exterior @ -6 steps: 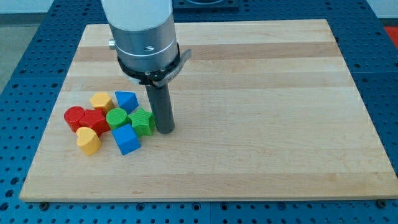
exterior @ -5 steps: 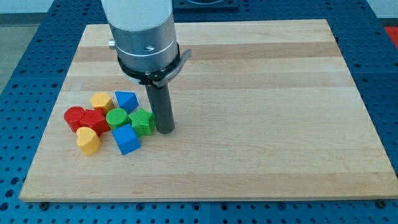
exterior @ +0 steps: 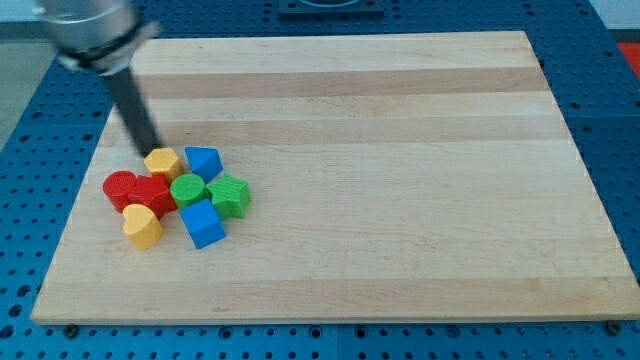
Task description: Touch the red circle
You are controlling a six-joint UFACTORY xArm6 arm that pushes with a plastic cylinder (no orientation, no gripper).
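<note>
The red circle (exterior: 119, 187) lies at the left end of a tight cluster of blocks on the wooden board (exterior: 400, 150), touching a second red block (exterior: 152, 193) on its right. My tip (exterior: 148, 153) is blurred and stands at the upper left edge of the yellow hexagon (exterior: 162, 162), above and to the right of the red circle and apart from it.
The cluster also holds a blue triangle-like block (exterior: 203, 161), a green circle (exterior: 187, 189), a green star-like block (exterior: 230, 194), a blue cube (exterior: 203, 223) and a yellow heart-like block (exterior: 142, 226). The board's left edge is close to the cluster.
The arm has swung from the right of the green star-like block, around the top of the cluster, to its upper left. The blocks have not moved.
</note>
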